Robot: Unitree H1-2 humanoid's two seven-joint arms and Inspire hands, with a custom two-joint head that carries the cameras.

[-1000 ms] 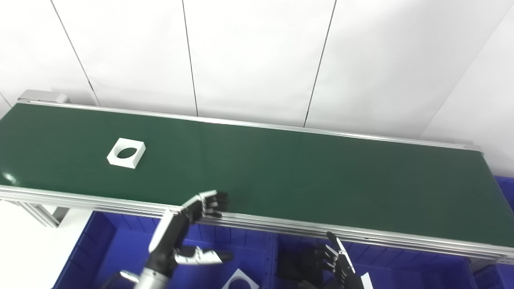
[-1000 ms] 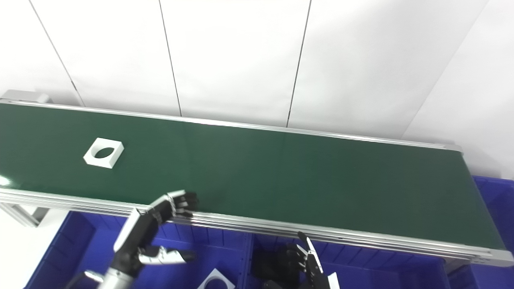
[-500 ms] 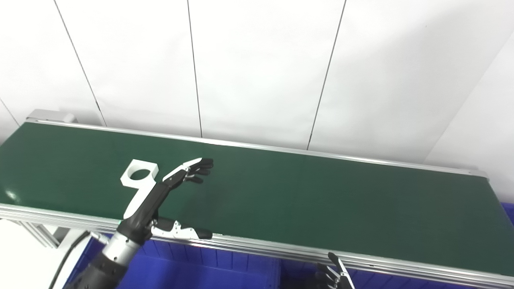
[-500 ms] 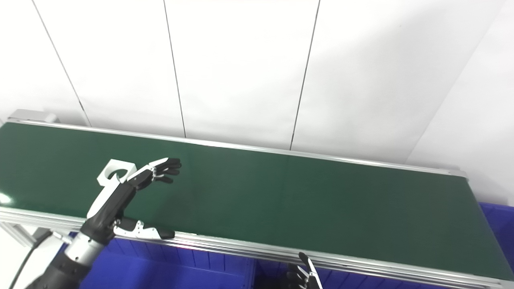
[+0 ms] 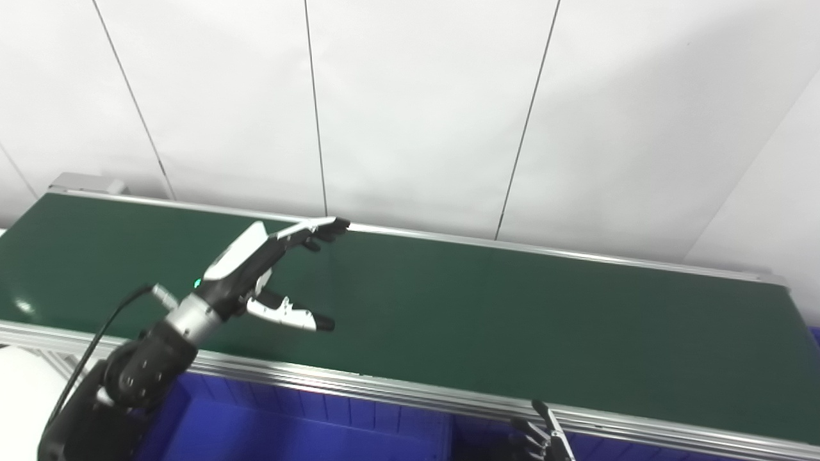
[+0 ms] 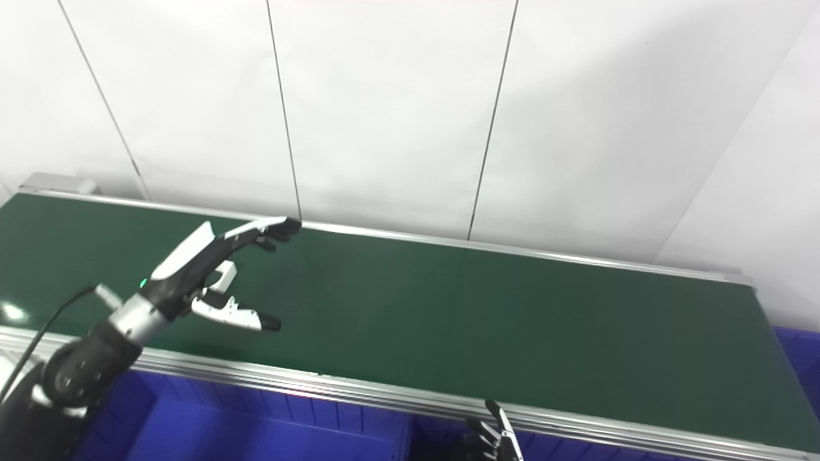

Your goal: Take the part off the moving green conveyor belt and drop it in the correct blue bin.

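Note:
The green conveyor belt runs across the view. My left hand is open above its left part, fingers stretched toward the far rail and thumb spread toward me. The white square part with a round hole is almost wholly hidden behind this hand; only a white corner shows between fingers and thumb. I cannot tell whether the hand touches it. Of my right hand, only upright, spread fingertips show at the bottom edge, below the belt's near rail, holding nothing.
Blue bins stand below the near rail, mostly out of view, and another blue bin edge shows at the far right. A white panelled wall rises behind the belt.
My left hand rose from the bin edge, reached out over the belt and now covers the part. The part has travelled right. The camera has tilted up, so the bins mostly left the view.

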